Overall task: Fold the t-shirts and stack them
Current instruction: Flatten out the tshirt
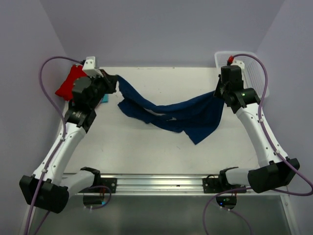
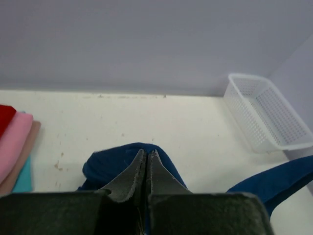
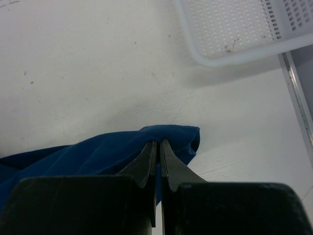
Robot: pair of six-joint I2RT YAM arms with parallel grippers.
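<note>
Overhead: the navy t-shirt [image 1: 181, 115] hangs unfolded over the middle of the worktop [image 1: 146, 152] between my arms; the folded red tee [image 1: 67, 84] sits at ten o'clock. Left wrist: left end effector [image 2: 146, 155] clenched on navy cloth. Right wrist: right end effector [image 3: 157, 143] likewise. I'd say its fold is not yet begun.

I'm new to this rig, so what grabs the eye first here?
A navy blue t-shirt sags across the middle of the table, its ends pinched in the shut left gripper and right gripper. Folded red, pink and teal tees lie at the far left; a white mesh basket sits far right.
</note>
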